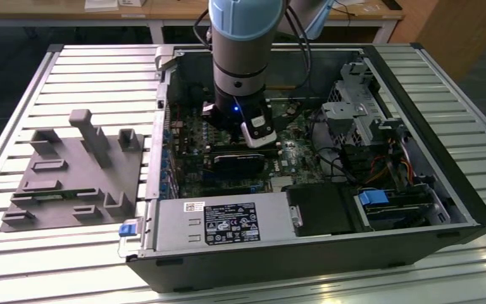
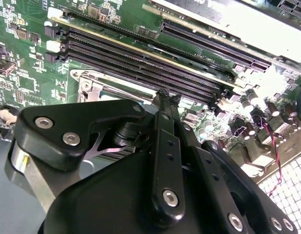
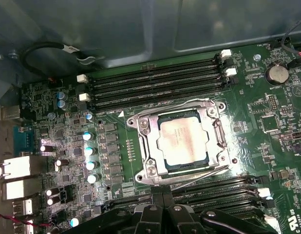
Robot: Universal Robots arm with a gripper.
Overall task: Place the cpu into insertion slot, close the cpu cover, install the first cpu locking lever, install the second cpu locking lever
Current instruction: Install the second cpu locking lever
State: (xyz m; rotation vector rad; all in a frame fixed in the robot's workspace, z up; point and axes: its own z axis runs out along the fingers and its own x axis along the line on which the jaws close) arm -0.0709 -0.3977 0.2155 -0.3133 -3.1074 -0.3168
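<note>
Claw (image 3: 162, 197) with fingers together, empty, beside covered cpu (image 3: 182, 142) in first wrist view.

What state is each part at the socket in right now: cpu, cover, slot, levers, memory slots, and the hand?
cpu: seated flat in the insertion slot.
insertion slot: occupied by the cpu.
cpu cover: down, framing the cpu.
locking lever: lying along the socket edge; latched or not, cannot tell.
memory slots: one holds a module, the others in view empty.
hand: low over the motherboard, beside the socket, holding nothing visible.
</note>
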